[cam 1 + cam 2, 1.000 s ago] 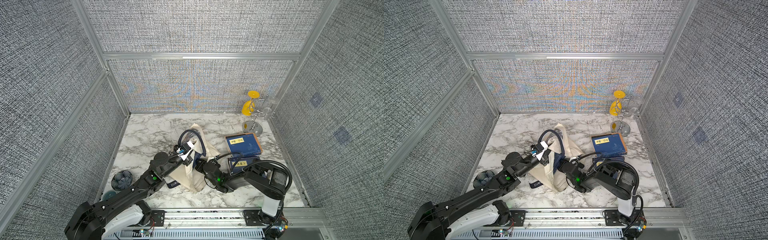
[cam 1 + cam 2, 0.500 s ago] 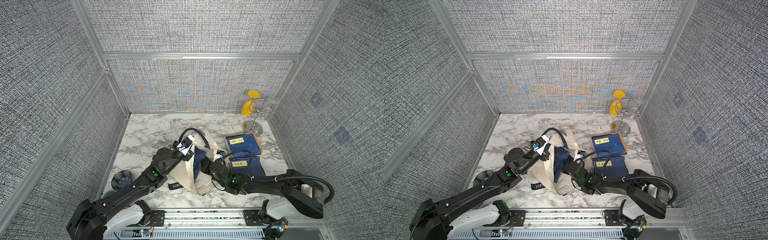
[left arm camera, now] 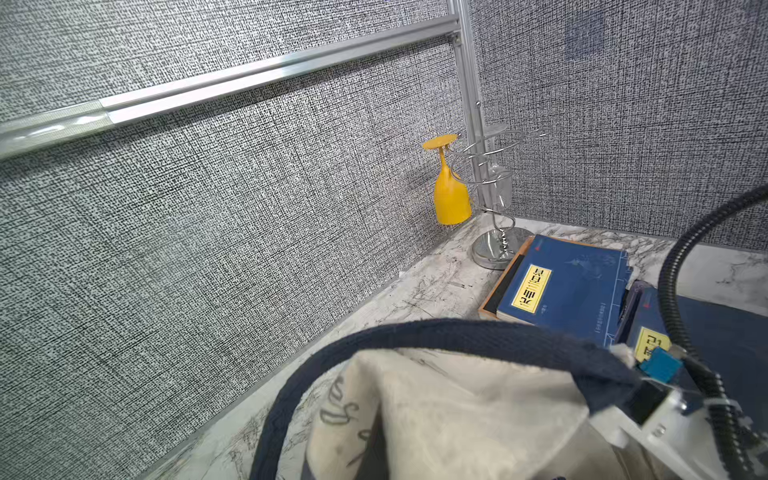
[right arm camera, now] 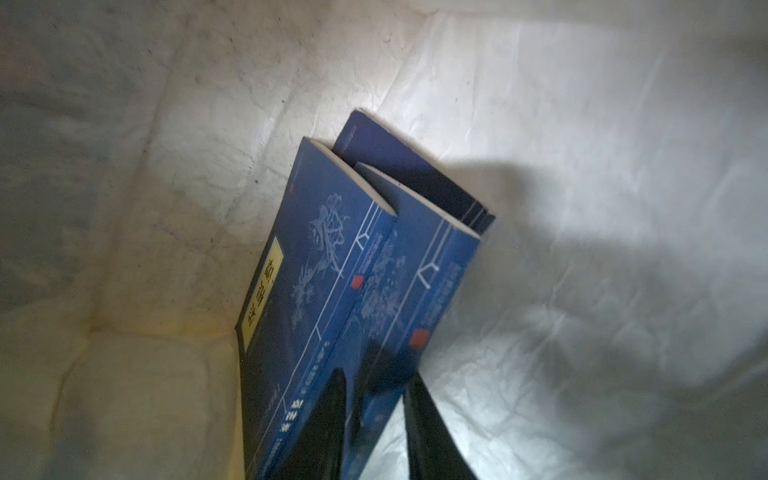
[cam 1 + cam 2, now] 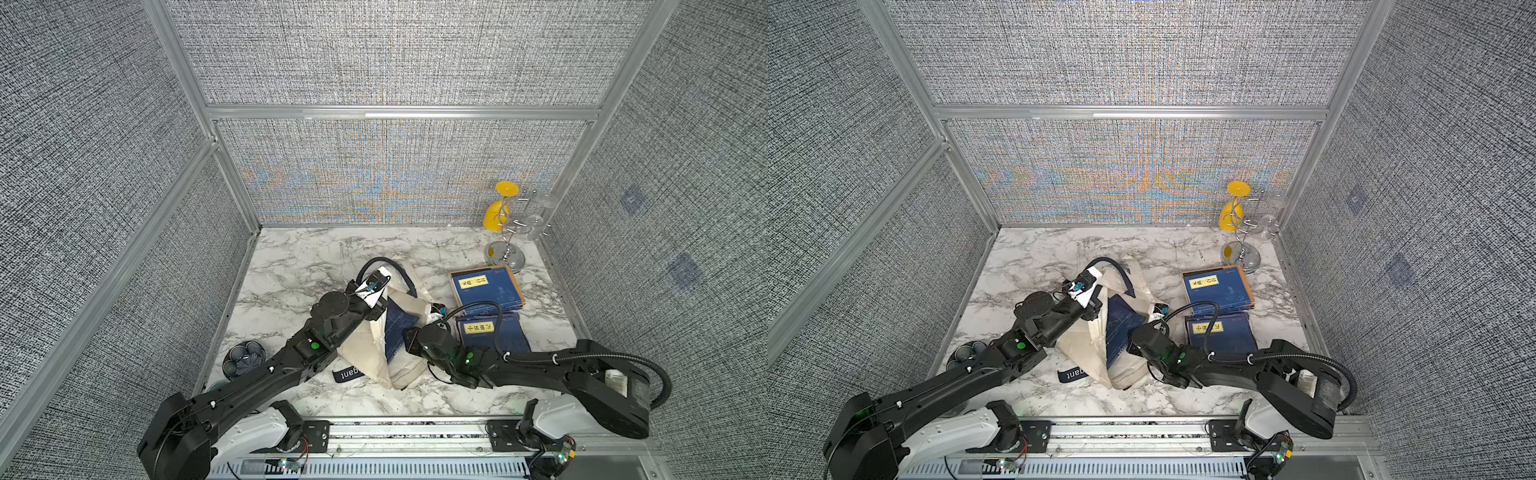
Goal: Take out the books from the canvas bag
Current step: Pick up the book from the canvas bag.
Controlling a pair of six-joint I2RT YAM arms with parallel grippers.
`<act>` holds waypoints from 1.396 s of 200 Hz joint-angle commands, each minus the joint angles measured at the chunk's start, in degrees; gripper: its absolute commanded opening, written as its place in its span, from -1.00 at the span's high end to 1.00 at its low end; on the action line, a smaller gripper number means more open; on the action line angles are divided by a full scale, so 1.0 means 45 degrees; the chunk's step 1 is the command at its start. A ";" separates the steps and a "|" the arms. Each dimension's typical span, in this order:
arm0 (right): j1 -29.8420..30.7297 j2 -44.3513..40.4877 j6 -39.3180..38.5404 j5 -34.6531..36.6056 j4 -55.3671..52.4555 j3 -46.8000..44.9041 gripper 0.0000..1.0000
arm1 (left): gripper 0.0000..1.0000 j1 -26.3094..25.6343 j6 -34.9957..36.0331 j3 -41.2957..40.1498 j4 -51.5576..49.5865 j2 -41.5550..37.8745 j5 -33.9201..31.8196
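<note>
Canvas bag (image 5: 368, 357): slumps mid-tabletop toward the front edge. Left gripper (image 5: 377, 309): clenches on the bag's rim by the navy handle (image 3: 457, 334), props the mouth up. Right gripper (image 4: 374, 378): sits inside the bag, fingers (image 4: 328, 424) parted astride the edge of one of three bagged books (image 4: 328, 257) (pressing it or not, hard to tell). Far book (image 5: 486, 289): lies flat by the right edge, yellow label up, just beside the base of the glass rack (image 5: 505, 253) in the far right corner. Near book (image 5: 492, 336): lies flat just in front of it, label up too. Yellow glass (image 5: 496, 214): hangs upside down on the rack.
</note>
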 commanded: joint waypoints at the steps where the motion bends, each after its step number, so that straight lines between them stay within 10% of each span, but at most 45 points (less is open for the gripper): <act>1: -0.0036 0.0328 0.0244 -0.0324 0.1461 -0.0109 0.27 | 1.00 0.0012 -0.0068 0.0011 0.0694 -0.0047 0.0099; 129: -0.0137 0.3097 0.0036 -0.1404 0.6220 -0.0003 0.13 | 1.00 0.0012 -0.0185 -0.0165 0.1090 -0.0168 0.0260; 279: -0.0176 0.4007 0.0030 -0.2137 0.8299 -0.0083 0.89 | 1.00 0.0012 -0.0068 -0.0321 0.1418 -0.0314 0.0098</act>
